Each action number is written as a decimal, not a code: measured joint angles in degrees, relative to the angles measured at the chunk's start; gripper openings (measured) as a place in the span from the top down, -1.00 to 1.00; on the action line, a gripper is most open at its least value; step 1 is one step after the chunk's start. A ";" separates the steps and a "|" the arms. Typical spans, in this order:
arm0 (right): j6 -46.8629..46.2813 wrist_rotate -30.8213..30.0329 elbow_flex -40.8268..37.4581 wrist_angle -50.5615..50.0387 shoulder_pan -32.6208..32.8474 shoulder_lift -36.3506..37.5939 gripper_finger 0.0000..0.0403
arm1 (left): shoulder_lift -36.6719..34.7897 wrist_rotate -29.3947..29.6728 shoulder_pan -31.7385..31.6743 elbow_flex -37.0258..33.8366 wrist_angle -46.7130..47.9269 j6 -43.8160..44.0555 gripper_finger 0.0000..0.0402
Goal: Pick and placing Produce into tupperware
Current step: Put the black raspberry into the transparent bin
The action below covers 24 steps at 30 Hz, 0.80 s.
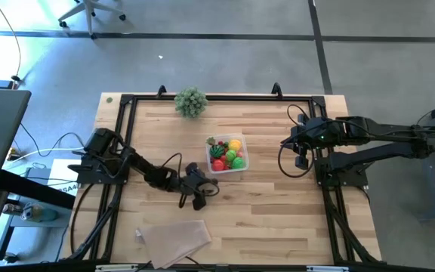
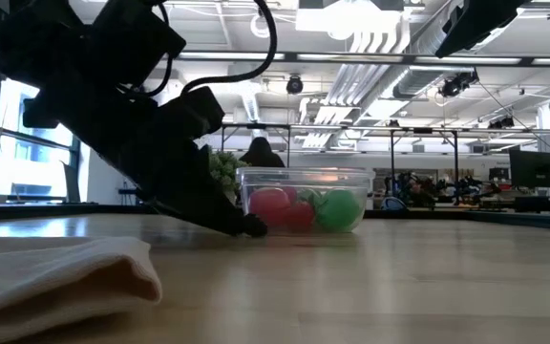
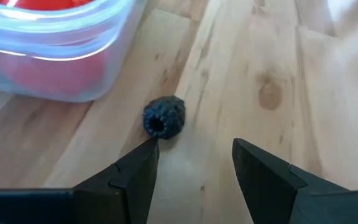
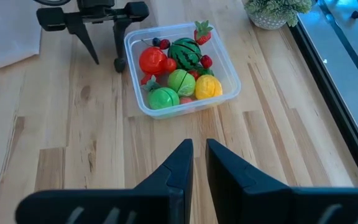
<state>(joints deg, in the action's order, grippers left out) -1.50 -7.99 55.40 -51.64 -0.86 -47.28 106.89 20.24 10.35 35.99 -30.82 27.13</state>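
A small dark blackberry-like toy berry [image 3: 164, 116] lies on the wooden table [image 1: 278, 219] just outside the clear tupperware [image 1: 242, 167], the last piece of produce not yet inside. The left gripper [image 3: 194, 163] sits low over the table with its fingers parted and empty; the berry lies just ahead of them, close off the tip of one finger [image 3: 143, 163] rather than centred in the gap, so the coming move appears to turn on a small sideways shift before closing. The berry is roundish, with its hollow end facing the camera and no long axis to align with. The container, just beyond the berry, already holds a striped watermelon [image 4: 185, 51], a red tomato-like piece [image 4: 152, 61], green and yellow fruits and a strawberry [image 4: 202, 32]. The right gripper [image 4: 196, 149], fingers nearly together and holding nothing, waits well apart at the table's right side, clearly the farther arm.
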 joint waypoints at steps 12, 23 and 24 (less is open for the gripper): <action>0.00 -0.01 -0.02 0.00 0.00 0.01 0.83 | 1.38 4.54 -1.21 0.02 -0.74 -6.47 0.02; -0.02 0.00 -0.02 0.00 0.00 0.01 0.83 | 1.38 -1.17 -4.20 -0.02 -1.92 -12.83 0.02; -0.02 -0.02 -0.01 -0.01 -0.01 0.00 0.83 | 1.38 -1.76 -4.44 -0.03 -2.09 -13.46 0.02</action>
<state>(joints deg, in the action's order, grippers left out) -1.52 -8.01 55.39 -51.65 -0.88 -47.28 108.27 18.47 5.90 35.97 -32.91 13.67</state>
